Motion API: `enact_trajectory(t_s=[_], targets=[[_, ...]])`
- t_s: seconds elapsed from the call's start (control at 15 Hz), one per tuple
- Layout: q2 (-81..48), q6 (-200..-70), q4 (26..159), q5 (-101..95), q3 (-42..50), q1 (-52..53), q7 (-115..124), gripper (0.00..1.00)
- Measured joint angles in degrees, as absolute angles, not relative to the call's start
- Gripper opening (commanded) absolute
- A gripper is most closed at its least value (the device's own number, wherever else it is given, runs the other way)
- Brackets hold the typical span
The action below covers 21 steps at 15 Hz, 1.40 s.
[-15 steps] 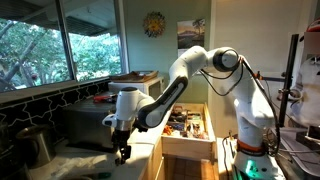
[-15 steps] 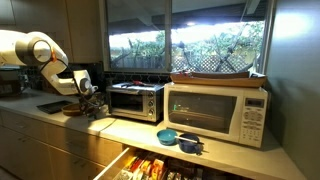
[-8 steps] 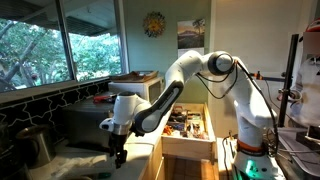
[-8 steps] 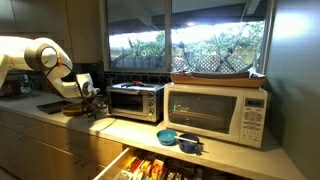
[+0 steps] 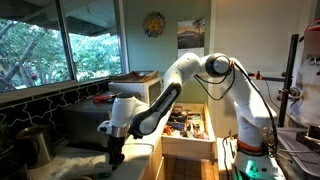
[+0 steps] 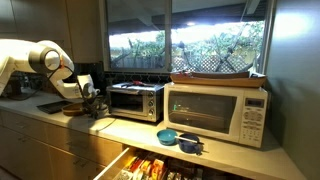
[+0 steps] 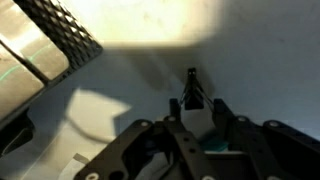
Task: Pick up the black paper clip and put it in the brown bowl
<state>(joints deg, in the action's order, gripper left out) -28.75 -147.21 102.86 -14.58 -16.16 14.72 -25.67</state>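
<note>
Bright window backlight, dim interior, blurry wrist view

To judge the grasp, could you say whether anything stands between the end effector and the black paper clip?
Nothing visible: in the wrist view the black paper clip sits right at the end effector, pale counter around it.

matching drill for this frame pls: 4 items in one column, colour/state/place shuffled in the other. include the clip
Things:
1. black paper clip
2. microwave
3. drawer
4. small bowl

Place, colour or state:
a. blue
b. pulled open
c. white, door shut
d. close by the tips of the gripper, over pale counter, in the wrist view

Pairs: 1-d, 2-c, 3-b, 4-a
</note>
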Motion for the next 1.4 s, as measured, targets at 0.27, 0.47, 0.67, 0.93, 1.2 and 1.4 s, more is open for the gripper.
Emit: enact_trajectory(t_s=[0.27, 0.47, 0.67, 0.93, 1.2, 1.4], targets=[[-28.53, -147.2, 102.6, -14.06, -16.63, 14.69, -25.67, 0.08], [-27.2, -147.23, 102.23, -12.81, -18.8, 14.57, -26.24, 0.08], [-23.7, -147.1, 102.28, -12.51, -20.91, 15.12, -26.31, 0.08], [-19.6, -147.72, 101.66, -12.62, -22.87, 15.99, -28.74, 0.08], [-21.63, -149.45, 98.73, -12.87, -22.5, 16.52, -30.53, 0.08], [-26.37, -151.94, 95.81, -11.88, -22.77, 16.44, -34.11, 0.08]])
